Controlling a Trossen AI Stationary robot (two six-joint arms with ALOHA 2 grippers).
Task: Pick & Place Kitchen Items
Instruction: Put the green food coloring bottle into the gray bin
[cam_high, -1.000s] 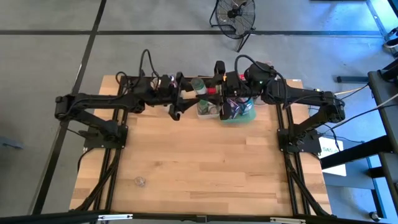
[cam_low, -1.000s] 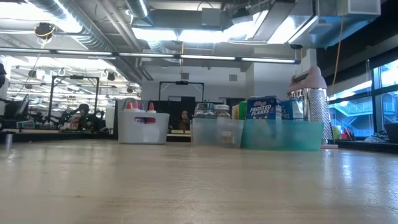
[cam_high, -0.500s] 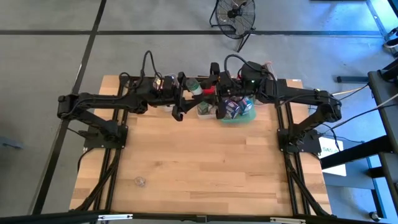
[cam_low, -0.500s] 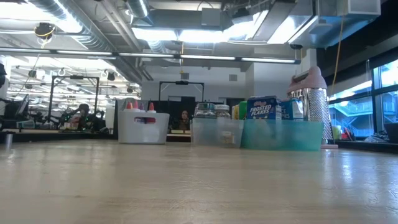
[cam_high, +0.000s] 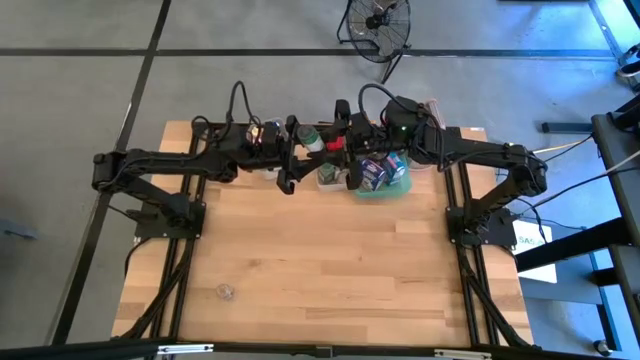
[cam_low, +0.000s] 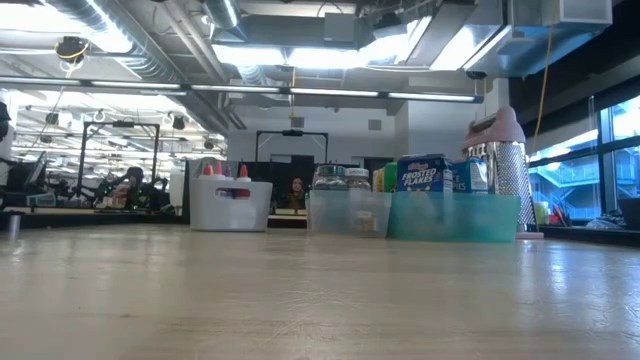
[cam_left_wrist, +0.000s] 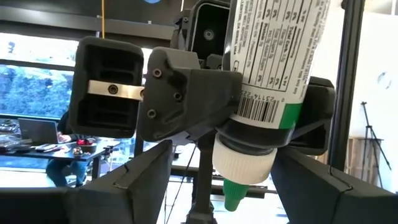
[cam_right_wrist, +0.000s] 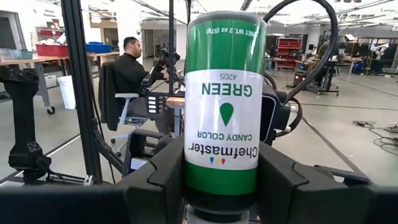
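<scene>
Since a second ago the right arm has barely moved, keeping its bottle in the gap between the two wrists at the far edge of the table, while the left arm has barely shifted. The table (cam_high: 320, 270) is pale wooden butcher-block on a black frame, standing on grey concrete floor marked with dark lines; a black floor fan (cam_high: 379, 24) stands beyond it. A small clear object (cam_high: 226, 292) lies alone near the front left corner. From table height, a white bin (cam_low: 231, 204), a clear bin (cam_low: 349, 212) and the teal tray line the far edge, with a tall grey container topped in pink (cam_low: 500, 165) at the right, and an open workshop with ceiling ducts and strip lights behind. A person sits at a desk in the background of the right wrist view. Both arms reach level across the table's back edge, wrists facing each other. The right gripper (cam_right_wrist: 225, 180) is closed on the green bottle (cam_right_wrist: 225, 106), held cap down, its label reading "Chefmaster CANDY COLOR GREEN". The left gripper (cam_high: 287, 152) stands wide open, its fingers (cam_left_wrist: 140, 186) spread to either side of the bottle's white cap and green tip without touching. A blue box (cam_low: 424, 172) in the tray reads "FROSTED FLAKES".
</scene>
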